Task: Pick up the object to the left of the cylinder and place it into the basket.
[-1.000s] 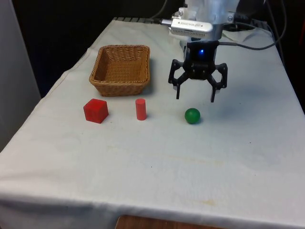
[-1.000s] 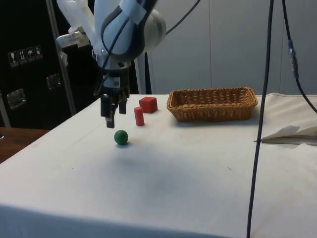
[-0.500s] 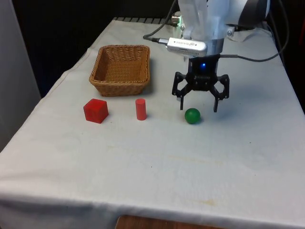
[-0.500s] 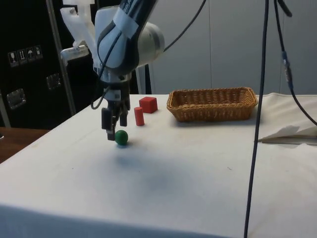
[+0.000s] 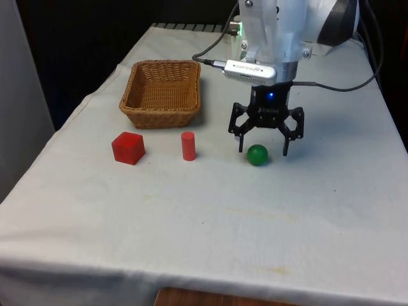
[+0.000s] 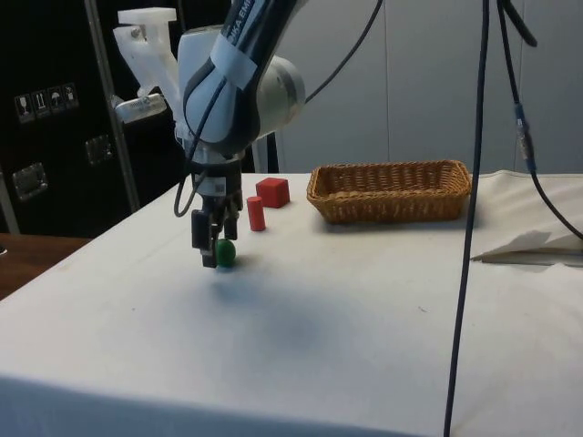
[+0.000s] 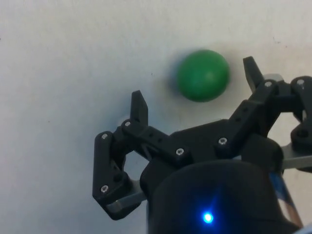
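Claw (image 5: 262, 152) lower, astride green ball (image 5: 257, 155)

This looks like a robot lab. A big white robot arm (image 6: 232, 82) stands at a table with a white cloth (image 5: 210, 223) over it. Black cables (image 6: 469, 182) hang down next to it. Dark cabinets (image 6: 46, 118) with small stickers stand at the side, and plain pale walls (image 6: 428, 82) are behind.

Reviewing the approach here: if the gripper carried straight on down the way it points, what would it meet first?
Most likely the green ball: the open gripper points down with the ball between its fingers, nearer one fingertip. The fingertips may reach the white cloth beside it first; depth is unclear.
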`<action>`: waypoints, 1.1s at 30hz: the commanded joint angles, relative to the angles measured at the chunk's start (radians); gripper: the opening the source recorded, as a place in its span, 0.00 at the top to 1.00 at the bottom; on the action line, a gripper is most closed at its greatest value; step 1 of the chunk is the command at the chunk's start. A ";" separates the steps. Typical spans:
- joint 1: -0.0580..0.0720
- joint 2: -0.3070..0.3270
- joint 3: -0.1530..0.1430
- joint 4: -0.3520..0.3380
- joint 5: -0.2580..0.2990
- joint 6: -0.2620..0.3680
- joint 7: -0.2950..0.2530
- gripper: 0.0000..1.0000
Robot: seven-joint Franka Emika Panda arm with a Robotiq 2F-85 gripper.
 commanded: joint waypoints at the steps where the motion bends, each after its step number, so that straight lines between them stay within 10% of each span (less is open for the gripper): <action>1: -0.008 0.002 0.009 0.003 0.008 0.011 -0.009 0.00; 6: -0.008 0.008 0.007 0.003 0.007 0.010 -0.008 0.03; 11: -0.002 0.008 -0.001 0.000 0.000 0.000 -0.001 0.66; 16: -0.007 0.011 0.006 0.003 0.006 0.009 -0.008 1.00; 33: -0.001 -0.007 -0.010 -0.006 -0.003 -0.004 -0.006 1.00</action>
